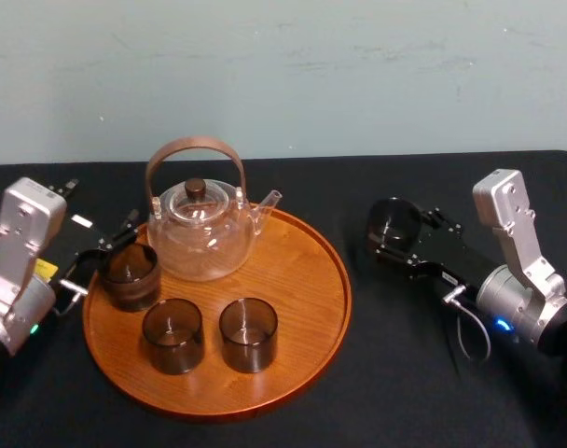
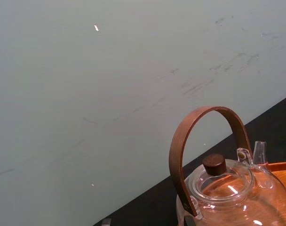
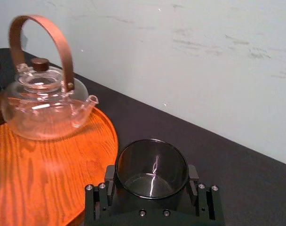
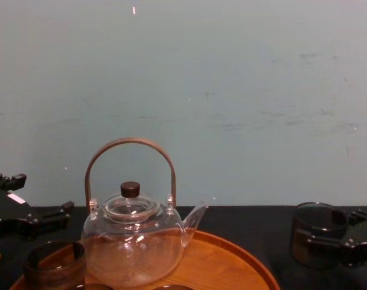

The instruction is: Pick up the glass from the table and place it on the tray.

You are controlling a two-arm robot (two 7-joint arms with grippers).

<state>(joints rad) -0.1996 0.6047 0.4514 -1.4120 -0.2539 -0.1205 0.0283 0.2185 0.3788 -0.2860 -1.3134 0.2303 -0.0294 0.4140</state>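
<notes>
Your right hand (image 1: 396,235) is clamped on the dark smoked cylindrical glass (image 3: 151,167), one finger (image 3: 194,177) pressed to each side of its wall, mouth upward. Hand and glass sit over the black cloth bench (image 1: 405,373); you cannot tell whether the base touches the cloth. To that hand's left, near but apart, lies the large round orange-brown wooden tray (image 1: 302,280), so the held glass is outside its rim. Farther left of the hand, on the tray's far part, stands the clear glass teapot with a brown arched handle (image 1: 201,233).

Your left hand (image 1: 104,252) is at the tray's left edge, fingers spread wide with nothing gripped. Just beside its fingertips, on the tray, stands a second dark glass (image 1: 130,275); whether they touch cannot be told. Two more dark glasses (image 1: 172,334) (image 1: 248,333) stand side by side on the tray's near part, to the right of that hand.
</notes>
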